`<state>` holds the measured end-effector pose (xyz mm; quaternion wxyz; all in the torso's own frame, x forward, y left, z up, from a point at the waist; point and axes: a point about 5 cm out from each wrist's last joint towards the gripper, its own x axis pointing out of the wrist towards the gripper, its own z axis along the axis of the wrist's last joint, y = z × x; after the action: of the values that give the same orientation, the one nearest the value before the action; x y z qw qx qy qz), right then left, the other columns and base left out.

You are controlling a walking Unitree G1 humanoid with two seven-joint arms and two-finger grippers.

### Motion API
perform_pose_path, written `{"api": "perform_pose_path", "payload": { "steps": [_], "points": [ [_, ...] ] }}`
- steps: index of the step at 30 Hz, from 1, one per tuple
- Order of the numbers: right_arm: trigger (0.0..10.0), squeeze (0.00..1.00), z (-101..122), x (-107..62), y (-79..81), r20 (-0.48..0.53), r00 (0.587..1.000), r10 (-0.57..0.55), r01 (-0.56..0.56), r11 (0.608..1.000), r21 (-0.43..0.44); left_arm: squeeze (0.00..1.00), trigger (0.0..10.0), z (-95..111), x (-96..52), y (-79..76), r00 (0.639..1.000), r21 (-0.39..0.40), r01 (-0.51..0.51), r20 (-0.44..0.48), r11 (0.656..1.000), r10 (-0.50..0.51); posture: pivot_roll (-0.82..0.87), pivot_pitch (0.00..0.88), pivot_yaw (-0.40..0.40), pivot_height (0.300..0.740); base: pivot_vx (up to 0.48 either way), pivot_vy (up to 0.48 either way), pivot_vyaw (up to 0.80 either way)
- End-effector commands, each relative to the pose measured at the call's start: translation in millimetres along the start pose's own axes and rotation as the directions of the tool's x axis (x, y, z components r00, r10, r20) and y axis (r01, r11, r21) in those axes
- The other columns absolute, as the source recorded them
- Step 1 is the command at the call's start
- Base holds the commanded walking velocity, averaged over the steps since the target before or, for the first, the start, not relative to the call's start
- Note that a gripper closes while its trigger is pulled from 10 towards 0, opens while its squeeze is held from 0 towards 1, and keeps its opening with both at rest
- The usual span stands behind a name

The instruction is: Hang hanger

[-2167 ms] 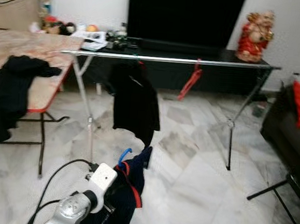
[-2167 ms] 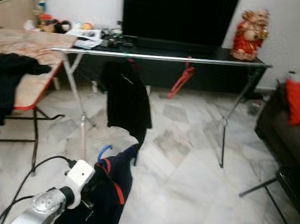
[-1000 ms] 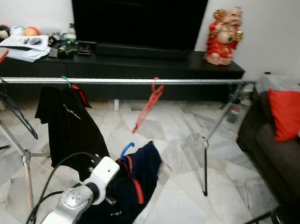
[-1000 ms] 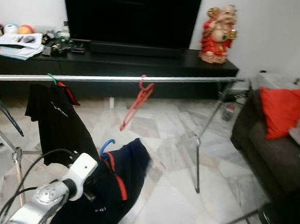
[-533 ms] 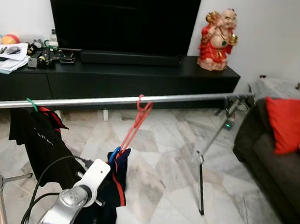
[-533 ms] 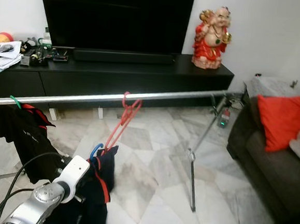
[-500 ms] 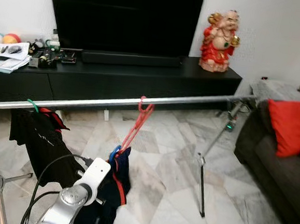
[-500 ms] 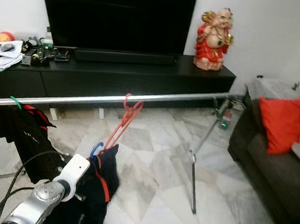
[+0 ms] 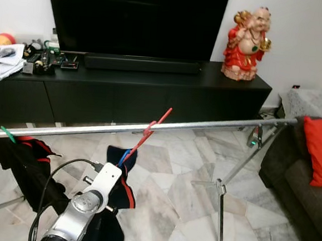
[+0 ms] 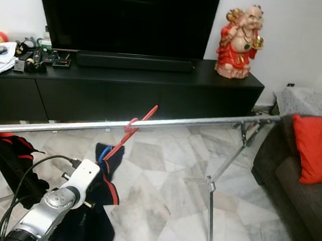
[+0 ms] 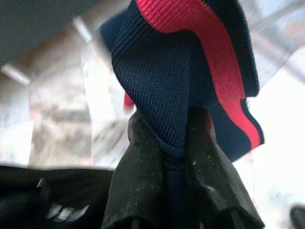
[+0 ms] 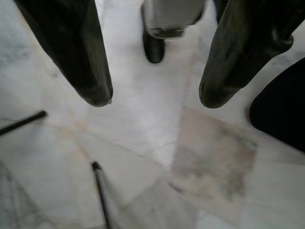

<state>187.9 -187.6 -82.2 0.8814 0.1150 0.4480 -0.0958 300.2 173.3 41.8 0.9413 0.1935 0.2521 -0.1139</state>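
A navy garment (image 9: 121, 180) with a red stripe sits on a blue hanger (image 9: 124, 156) whose hook rises just below the silver rail (image 9: 216, 125), beside a tilted red hanger (image 9: 149, 132) hooked on that rail. My left gripper (image 11: 167, 157) is shut on the navy garment's collar, with the left arm (image 9: 84, 206) raised under the rail. Over the marble floor, my right gripper (image 12: 155, 100) hangs open with nothing between its fingers (image 12: 90, 71). A black garment (image 9: 26, 163) on a green hanger (image 9: 5, 134) hangs at the rail's left end.
A black TV console (image 9: 152, 92) with a red statue (image 9: 249, 45) stands behind the rail. The rack's leg (image 9: 220, 206) stands at the right, near a dark sofa (image 9: 301, 187) with a red cushion (image 9: 321, 150). A black cable (image 9: 50, 184) loops off my left arm.
The camera has come closer to the rail. My left arm has carried the navy garment and blue hanger toward the rail, and the red hanger has swung up to a tilt.
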Motion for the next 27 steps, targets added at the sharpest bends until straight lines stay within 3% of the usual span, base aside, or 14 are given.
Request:
{"api": "perform_pose_path", "payload": {
  "steps": [1,6,9,17,21,27],
  "points": [
    [10.0,0.00,-10,-1.5,-0.7,-0.037,0.999,-0.002,0.002,1.000,0.001,0.00,10.0,-7,-3.0,-1.0,1.000,0.009,0.016,-0.016,1.000,-0.016,0.09,0.008,-0.052,0.740,0.000,0.000,0.00],
    [10.0,0.00,-12,-1.6,-0.3,-0.041,0.999,0.003,-0.003,1.000,-0.010,0.00,10.0,-15,-12.2,-3.9,0.997,0.000,0.069,0.015,0.998,-0.069,0.10,0.010,-0.055,0.740,0.000,0.000,0.00],
    [10.0,0.00,-13,-1.8,0.9,-0.045,0.999,0.009,-0.010,1.000,-0.024,0.00,10.0,-20,-24.3,-13.7,0.977,0.020,0.201,0.068,0.979,-0.202,0.10,0.009,-0.056,0.740,0.000,0.000,0.00],
    [10.0,0.00,-17,-2.5,0.3,-0.056,0.998,0.008,-0.010,0.999,-0.030,0.00,10.0,-46,-37.6,2.8,0.990,0.014,0.137,-0.022,0.991,-0.136,0.11,0.005,-0.058,0.740,0.000,0.000,0.00],
    [10.0,0.00,-19,-3.0,-1.1,-0.066,0.998,0.012,-0.016,0.999,-0.052,0.00,10.0,-58,-41.3,4.4,0.983,0.088,0.167,-0.088,0.982,-0.159,0.11,0.000,-0.057,0.740,0.000,0.000,0.00],
    [10.0,0.00,-19,-3.1,-1.1,-0.067,0.998,0.011,-0.014,0.998,-0.054,0.00,10.0,-58,-39.0,16.7,0.993,0.079,0.064,-0.109,0.995,-0.055,0.11,0.000,-0.056,0.740,0.000,0.000,0.00]
  ]
}}
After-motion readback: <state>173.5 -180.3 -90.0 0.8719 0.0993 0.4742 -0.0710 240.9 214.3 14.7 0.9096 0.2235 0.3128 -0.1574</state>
